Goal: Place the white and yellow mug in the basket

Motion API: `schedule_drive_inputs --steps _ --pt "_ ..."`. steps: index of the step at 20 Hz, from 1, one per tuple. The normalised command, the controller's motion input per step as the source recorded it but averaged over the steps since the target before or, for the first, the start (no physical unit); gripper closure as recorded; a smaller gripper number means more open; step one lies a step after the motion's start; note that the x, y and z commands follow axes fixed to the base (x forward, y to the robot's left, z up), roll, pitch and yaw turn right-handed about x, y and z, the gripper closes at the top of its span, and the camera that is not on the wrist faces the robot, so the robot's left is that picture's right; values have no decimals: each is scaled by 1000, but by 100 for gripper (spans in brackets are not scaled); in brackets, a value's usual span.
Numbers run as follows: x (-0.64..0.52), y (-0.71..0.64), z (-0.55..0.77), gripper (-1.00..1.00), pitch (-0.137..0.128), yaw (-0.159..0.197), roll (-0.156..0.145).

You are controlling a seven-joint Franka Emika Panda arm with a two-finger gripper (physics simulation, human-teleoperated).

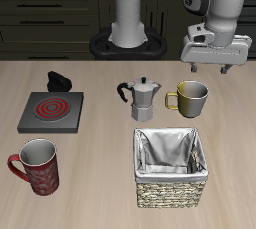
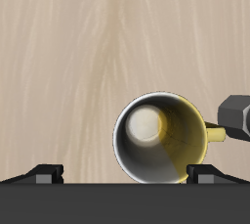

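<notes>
Tool (image 1: 212,68): two-finger, jaws spread and empty, hanging above the olive-yellow glossy mug (image 1: 190,97) with whitish-grey inside. Mug: upright on the pale wooden surface (image 1: 100,173), at 12 o'clock from the square straw-coloured wicker basket (image 1: 172,166), beside the metal moka pot (image 1: 143,98). Likely rigid, slick, breakable; grip across the rim wall, clear of the handle.

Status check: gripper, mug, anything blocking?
Gripper open, empty, hovering above the table behind the white and yellow mug. Mug upright, beside moka pot, not grasped. Basket empty, nearer the front edge. Moka pot close to mug handle.
</notes>
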Motion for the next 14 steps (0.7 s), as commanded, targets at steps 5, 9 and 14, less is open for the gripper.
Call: schedule_drive_inputs --steps 5,9,14 --pt "24 98 -386 -100 16 10 30" --pt "63 50 -305 -100 37 1 1" --pt "-4 -13 -208 -100 20 -10 10"
